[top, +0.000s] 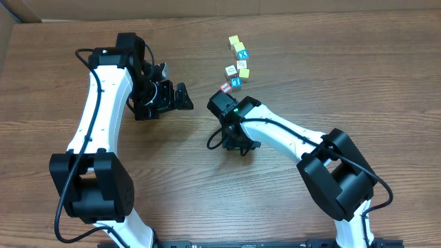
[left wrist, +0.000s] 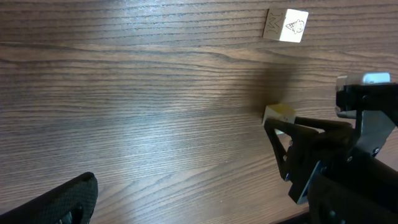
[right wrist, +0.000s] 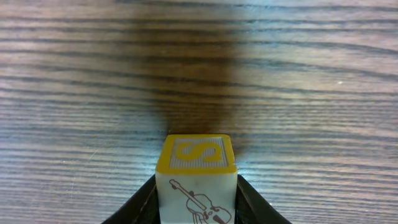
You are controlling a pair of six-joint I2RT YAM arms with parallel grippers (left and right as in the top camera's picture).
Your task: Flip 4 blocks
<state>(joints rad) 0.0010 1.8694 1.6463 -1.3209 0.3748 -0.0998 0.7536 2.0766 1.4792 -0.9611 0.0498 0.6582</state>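
My right gripper [right wrist: 198,186] is shut on a block [right wrist: 196,155] whose side face has a yellow frame and a letter S, with a violin drawn on the face toward the camera. Its black fingers [right wrist: 140,202] press both sides just above the table. In the left wrist view the same block [left wrist: 280,113] shows at the right gripper's tips [left wrist: 283,134]. From overhead the right gripper [top: 234,142] hides it. A cream block with a small figure [left wrist: 286,26] lies alone farther off. My left gripper [top: 180,98] stands open and empty, its finger [left wrist: 62,199] low at the left.
Several small cubes cluster at the back centre of the wooden table [top: 344,76], among them a yellow-topped one [top: 234,41], a blue one [top: 236,82] and a red-framed one [top: 225,87]. The right arm's link [top: 289,138] runs from the cluster toward the front right.
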